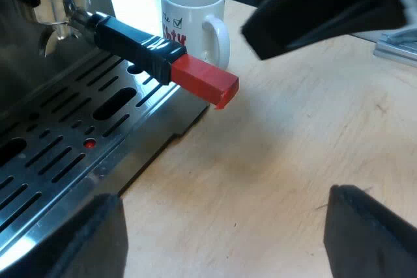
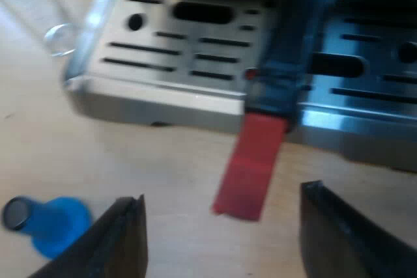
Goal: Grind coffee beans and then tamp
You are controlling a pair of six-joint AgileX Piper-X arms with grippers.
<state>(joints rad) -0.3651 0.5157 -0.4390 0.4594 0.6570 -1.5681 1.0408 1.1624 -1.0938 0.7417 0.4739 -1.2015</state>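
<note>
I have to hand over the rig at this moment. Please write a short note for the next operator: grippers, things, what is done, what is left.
Left gripper: open, empty, low over the table beside the espresso machine.
Right gripper: open, empty, facing the holder's red handle end.
Holder: in the machine's front, handle out over the drip tray; mug behind it.
Blue tamper: on the table near the right gripper.
Done: cannot tell whether grinding has run.
Left: tamping, at least.

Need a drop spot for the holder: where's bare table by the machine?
Free: the wood table from the drip tray's edge outward, beneath the red handle end. Crowded: the mug beside that handle, and the blue tamper sitting off the tray's front.
</note>
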